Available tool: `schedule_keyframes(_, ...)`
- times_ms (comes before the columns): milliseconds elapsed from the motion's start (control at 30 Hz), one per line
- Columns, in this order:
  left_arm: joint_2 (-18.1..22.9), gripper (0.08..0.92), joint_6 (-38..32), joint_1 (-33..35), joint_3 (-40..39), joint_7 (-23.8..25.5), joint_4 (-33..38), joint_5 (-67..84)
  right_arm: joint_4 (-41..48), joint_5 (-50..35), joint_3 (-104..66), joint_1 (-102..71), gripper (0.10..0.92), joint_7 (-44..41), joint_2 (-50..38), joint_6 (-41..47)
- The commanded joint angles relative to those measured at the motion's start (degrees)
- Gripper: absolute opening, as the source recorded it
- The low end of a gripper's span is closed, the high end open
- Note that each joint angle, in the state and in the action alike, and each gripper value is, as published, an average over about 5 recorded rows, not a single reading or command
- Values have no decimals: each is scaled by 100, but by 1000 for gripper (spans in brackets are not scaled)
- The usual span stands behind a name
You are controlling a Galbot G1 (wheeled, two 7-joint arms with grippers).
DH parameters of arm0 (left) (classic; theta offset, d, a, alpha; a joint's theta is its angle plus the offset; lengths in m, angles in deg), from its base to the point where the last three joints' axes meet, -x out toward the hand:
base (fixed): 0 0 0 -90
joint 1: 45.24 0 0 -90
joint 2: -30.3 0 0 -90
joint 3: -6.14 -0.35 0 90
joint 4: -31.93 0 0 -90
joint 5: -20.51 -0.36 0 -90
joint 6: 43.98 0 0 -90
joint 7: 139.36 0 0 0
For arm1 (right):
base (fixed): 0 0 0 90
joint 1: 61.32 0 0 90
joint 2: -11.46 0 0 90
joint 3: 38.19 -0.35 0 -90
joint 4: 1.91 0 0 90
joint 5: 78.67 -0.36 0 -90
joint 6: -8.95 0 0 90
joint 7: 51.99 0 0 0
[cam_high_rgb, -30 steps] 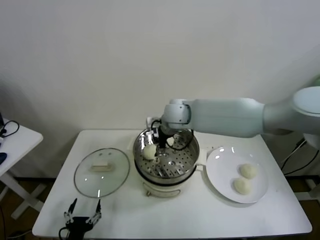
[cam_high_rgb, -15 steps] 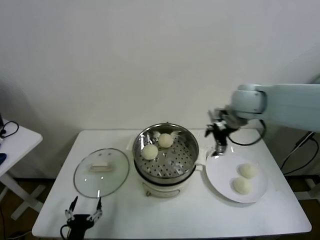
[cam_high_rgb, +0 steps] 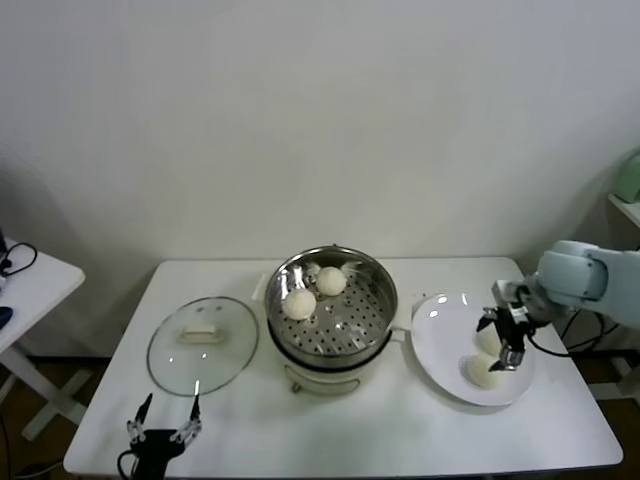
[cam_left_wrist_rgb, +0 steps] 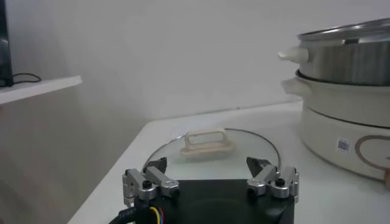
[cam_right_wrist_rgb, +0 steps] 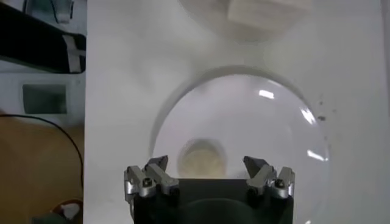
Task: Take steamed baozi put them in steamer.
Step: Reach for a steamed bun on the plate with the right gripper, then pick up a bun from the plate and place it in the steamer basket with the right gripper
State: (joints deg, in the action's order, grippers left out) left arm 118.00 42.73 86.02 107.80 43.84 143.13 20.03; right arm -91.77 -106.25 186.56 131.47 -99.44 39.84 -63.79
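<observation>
Right gripper (cam_high_rgb: 505, 342): jaws wide, empty, hovering over plate (cam_high_rgb: 440, 350) at steamer's three o'clock, apparently lining up on two steamed baozi (cam_high_rgb: 480, 371). Steamer (cam_high_rgb: 335, 325): holds two buns (cam_high_rgb: 331, 281) already. Left gripper (cam_high_rgb: 163, 432): open, parked at lid's (cam_high_rgb: 203, 345) six o'clock.

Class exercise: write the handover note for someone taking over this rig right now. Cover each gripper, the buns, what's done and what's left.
Right gripper: open, empty, above the white plate, over the buns there.
Left gripper: open, parked at the table's front-left edge, near the glass lid.
Done: two baozi lie in the steamer.
Left: two baozi on the plate to move over.
</observation>
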Motion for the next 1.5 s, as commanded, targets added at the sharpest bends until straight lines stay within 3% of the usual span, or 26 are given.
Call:
schedule_keyframes(33, -1, 823, -10, 25, 0, -5, -13, -19, 677, 754, -1409, -1869, 823, 11, -322, -93)
schedule_keyframes(300, 3, 823, -21, 62, 4, -21, -25, -61, 1196, 870, -2001, -2339, 823, 106, -11, -101)
schedule_keyframes(900, 5, 823, 6, 67, 13, -13, -2, -98, 1239, 849, -2264, -2644, 822, 127, 188, 37)
schedule_keyframes(1000, 8, 823, 13, 57, 10, -12, 0, -98, 1249, 854, -2273, -2637, 795, 139, 225, 69)
schedule_keyframes(1267, 10, 823, 17, 55, 27, -18, 9, -86, 1123, 830, -2123, -2358, 602, 112, 253, 84)
schedule_keyframes(1500, 17, 823, 29, 68, 36, -19, 63, -88, 613, 497, -618, -63, 577, -271, 358, -312)
